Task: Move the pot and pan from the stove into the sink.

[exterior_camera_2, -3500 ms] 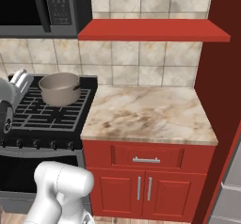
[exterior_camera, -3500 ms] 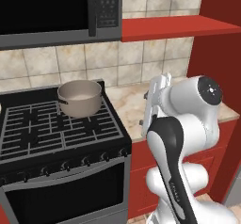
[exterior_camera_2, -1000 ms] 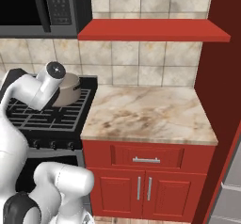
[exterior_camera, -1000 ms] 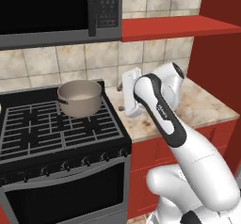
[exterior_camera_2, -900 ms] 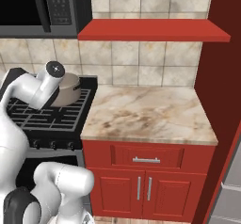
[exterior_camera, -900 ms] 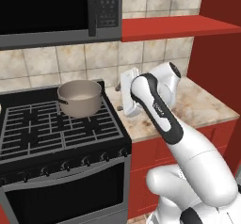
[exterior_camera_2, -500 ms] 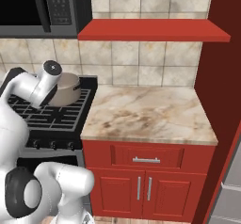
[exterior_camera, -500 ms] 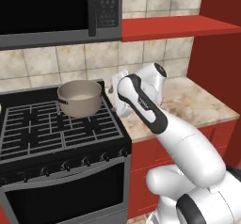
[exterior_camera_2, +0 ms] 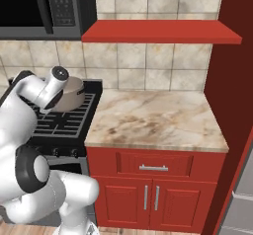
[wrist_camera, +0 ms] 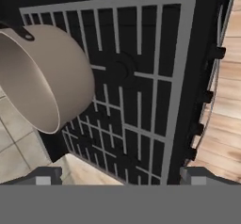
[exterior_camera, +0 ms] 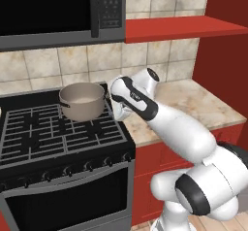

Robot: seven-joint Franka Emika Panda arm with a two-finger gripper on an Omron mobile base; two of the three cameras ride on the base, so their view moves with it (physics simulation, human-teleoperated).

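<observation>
The beige pot [exterior_camera: 82, 100] stands upright on the back right grate of the black stove [exterior_camera: 48, 138]. My gripper [exterior_camera: 114, 109] hangs just to the right of the pot, above the stove's right edge, and is apart from it. In the hand view the pot [wrist_camera: 37, 77] fills the upper left, with the grates [wrist_camera: 136, 91] beyond. The gripper [wrist_camera: 120, 175] is open there, its two tips wide apart with nothing between them. From the right base view the pot [exterior_camera_2: 75, 94] is partly hidden behind my arm. The pan and the sink are out of view.
A black microwave [exterior_camera: 58, 11] hangs low over the stove. A marble countertop [exterior_camera_2: 153, 115] lies to the stove's right, with a red shelf [exterior_camera_2: 158, 31] above it and a red wall panel [exterior_camera_2: 237, 81] at its far end. Knobs line the stove's front.
My arm has swung left from over the countertop to the pot's right side. The gripper has stayed open, and the pot has not moved.
</observation>
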